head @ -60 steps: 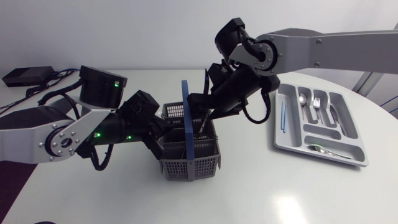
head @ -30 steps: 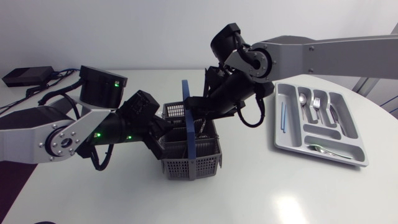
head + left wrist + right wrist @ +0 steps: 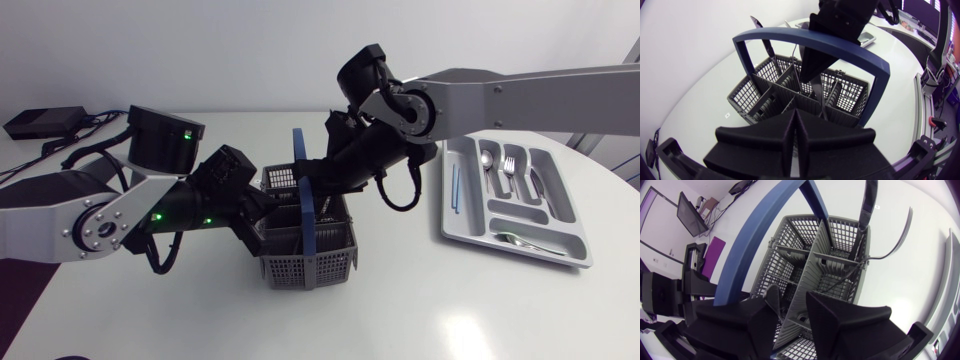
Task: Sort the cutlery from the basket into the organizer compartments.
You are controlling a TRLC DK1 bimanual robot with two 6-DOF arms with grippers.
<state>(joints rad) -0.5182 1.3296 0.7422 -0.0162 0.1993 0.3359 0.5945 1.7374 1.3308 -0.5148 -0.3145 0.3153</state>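
**A:** Cutlery [image 3: 866,210] stands at the far end of the basket [image 3: 790,260], ahead of the right pincer [image 3: 791,315]: a dark handle with a bent grey piece beside it. Why two arms?

**B:** My guess is that the left pincer [image 3: 794,137], which looks closed on the basket's near wall, steadies it on the surface [image 3: 400,310]. The right one hangs open over the compartments beside the blue handle [image 3: 303,205], ready to pick.

**A:** And the organizer [image 3: 515,210]?

**B:** Only the head view shows it whole, well apart on the right arm's side, with a spoon [image 3: 487,160] and a fork [image 3: 508,165] in its slots. The wrist views look inside the basket, which the arms hide from above.
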